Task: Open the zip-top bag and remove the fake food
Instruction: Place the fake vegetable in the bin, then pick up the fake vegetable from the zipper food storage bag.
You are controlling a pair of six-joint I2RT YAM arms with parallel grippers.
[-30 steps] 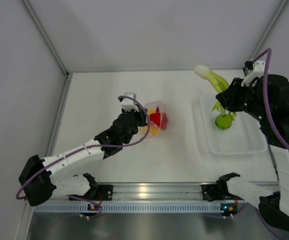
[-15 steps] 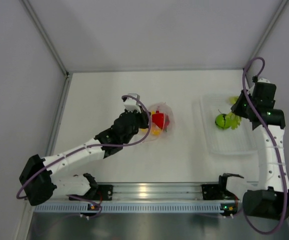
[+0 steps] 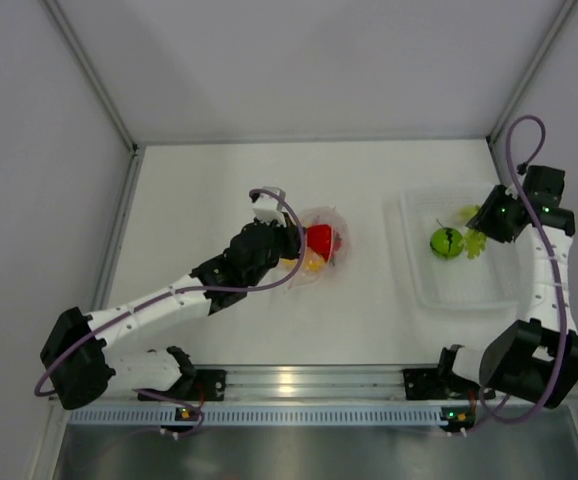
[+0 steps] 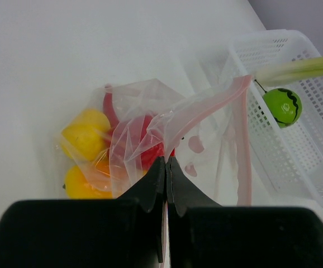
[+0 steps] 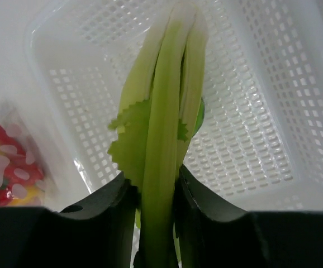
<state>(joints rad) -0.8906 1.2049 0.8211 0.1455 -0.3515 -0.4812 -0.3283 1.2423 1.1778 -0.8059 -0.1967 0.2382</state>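
The clear zip-top bag (image 3: 327,250) lies mid-table, its pink zip strip (image 4: 237,120) gaping open. My left gripper (image 3: 297,240) is shut on a fold of the bag's edge (image 4: 166,162). Fake food still inside it includes a red pepper (image 3: 319,238) and yellow pieces (image 4: 86,134). A green ball (image 3: 446,242) lies in the white tray (image 3: 469,292). My right gripper (image 3: 479,228) hangs over the tray, shut on the pale green leek-like stalk (image 5: 164,139), which sticks out between its fingers (image 5: 153,184).
The perforated white tray (image 5: 251,139) sits at the right of the table, close to the right wall. Grey walls enclose the table on the left, back and right. The metal rail with both arm bases (image 3: 309,385) runs along the near edge.
The right arm has swung from a raised pose down and right, bringing the stalk low over the tray. The left gripper has kept hold of the bag and shifted slightly right.
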